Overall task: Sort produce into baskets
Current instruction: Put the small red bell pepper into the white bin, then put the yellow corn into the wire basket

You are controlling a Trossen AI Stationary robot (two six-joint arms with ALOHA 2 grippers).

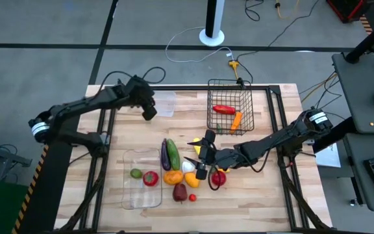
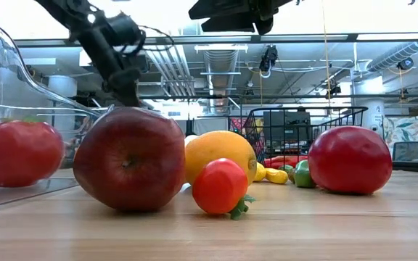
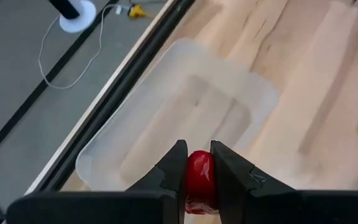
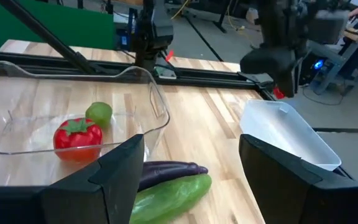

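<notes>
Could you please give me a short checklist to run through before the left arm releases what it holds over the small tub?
1. Left gripper shut on the small red item: ok.
2. Small clear tub directly ahead of the jaws: ok.
3. Tub interior free of other produce: ok.
4. Right gripper open, apart from the tub, to the right of the cucumber and eggplant: ok.
5. Which fruit or vegetable the red item is: cannot tell.

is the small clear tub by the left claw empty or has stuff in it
Empty. The left wrist view shows the small clear tub with a bare floor; the left claw above it holds a small red piece.
</notes>
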